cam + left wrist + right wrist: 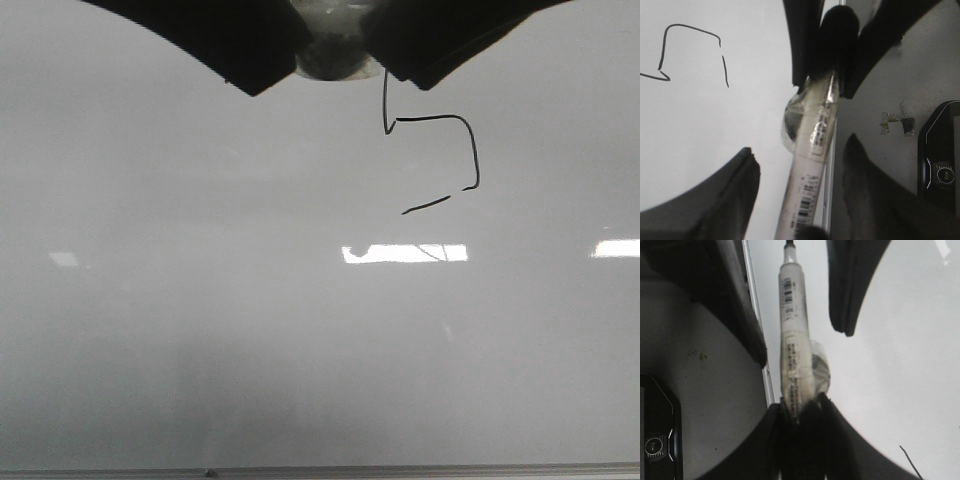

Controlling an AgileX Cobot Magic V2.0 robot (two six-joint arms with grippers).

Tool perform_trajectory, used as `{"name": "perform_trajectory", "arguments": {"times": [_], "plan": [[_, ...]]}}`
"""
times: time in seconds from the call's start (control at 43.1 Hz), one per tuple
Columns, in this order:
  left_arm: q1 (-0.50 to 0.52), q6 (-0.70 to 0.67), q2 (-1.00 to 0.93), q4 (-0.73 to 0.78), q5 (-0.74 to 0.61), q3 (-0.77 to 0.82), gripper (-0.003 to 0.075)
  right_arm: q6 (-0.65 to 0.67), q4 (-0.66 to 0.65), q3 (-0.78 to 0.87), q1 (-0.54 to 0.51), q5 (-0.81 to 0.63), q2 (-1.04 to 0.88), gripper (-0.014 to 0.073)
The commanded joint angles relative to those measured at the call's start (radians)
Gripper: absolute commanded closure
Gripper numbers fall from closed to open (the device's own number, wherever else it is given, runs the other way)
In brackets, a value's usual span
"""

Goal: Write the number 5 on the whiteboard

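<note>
- The number 5 (468, 150) is drawn in thin black line on the whiteboard (250, 350), right of the middle and well away from the board's near edge strip. The bottom dash is detached from the curve. The top of the vertical stroke is hidden behind a dark finger in the front view.
- The marker (792, 325) is pinched at its black-capped end by the right gripper (800, 402), jaws closed on it.
- The left gripper (800, 145) is spread wide, with a finger on each side of the marker barrel and a gap at both.
- The marker is held beside the board's edge strip. A wad of clear tape (792, 112) is wrapped near the capped end of the barrel.
- Risk: with one grip, on the cap only, the barrel could sag or pull out of the cap and drop onto the board.
- Risk: the wet ink could be smeared if a finger is swept over the figure.
- A black device (940, 165) lies on the dark desk beyond the board's edge.
</note>
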Motion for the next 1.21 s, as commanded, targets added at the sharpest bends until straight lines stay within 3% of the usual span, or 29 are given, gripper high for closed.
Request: {"name": "perform_trajectory", "arguments": {"times": [0.0, 0.209, 0.255, 0.325, 0.44, 0.51, 0.649, 0.834, 1.02, 1.182], "plan": [[-0.019, 0.023, -0.027, -0.014, -0.061, -0.035, 0.0531, -0.009, 0.011, -0.035, 0.001, -0.06, -0.02, 0.0652], [-0.023, 0.023, -0.027, -0.014, -0.068, -0.035, 0.0741, -0.008, 0.014, -0.035, 0.001, -0.061, -0.02, 0.0641], [-0.023, 0.023, -0.027, -0.014, -0.068, -0.035, 0.0741, -0.008, 0.016, -0.035, 0.001, -0.061, -0.02, 0.0604], [-0.023, 0.023, -0.027, 0.005, -0.068, -0.035, 0.0741, 0.003, 0.017, -0.035, 0.001, -0.061, -0.02, 0.0476], [-0.012, 0.006, -0.029, 0.027, -0.062, -0.035, 0.0741, 0.103, 0.017, -0.035, -0.02, -0.079, -0.024, 0.0145], [0.015, -0.031, -0.031, 0.027, -0.044, -0.035, 0.0741, 0.175, 0.014, -0.035, -0.053, -0.079, -0.034, 0.0039], [0.124, -0.114, -0.061, 0.021, -0.044, 0.005, 0.074, 0.28, -0.005, -0.01, -0.168, -0.049, -0.093, 0.0046], [0.336, -0.27, -0.175, 0.021, -0.158, 0.139, 0.074, 0.323, -0.004, 0.124, -0.299, -0.094, -0.247, 0.0077], [0.629, -0.516, -0.292, 0.021, -0.275, 0.269, 0.0741, 0.424, -0.004, 0.265, -0.342, -0.217, -0.391, 0.0077], [0.866, -0.56, -0.33, 0.021, -0.315, 0.333, 0.0741, 0.431, -0.004, 0.346, -0.342, -0.27, -0.462, 0.0077]]}}
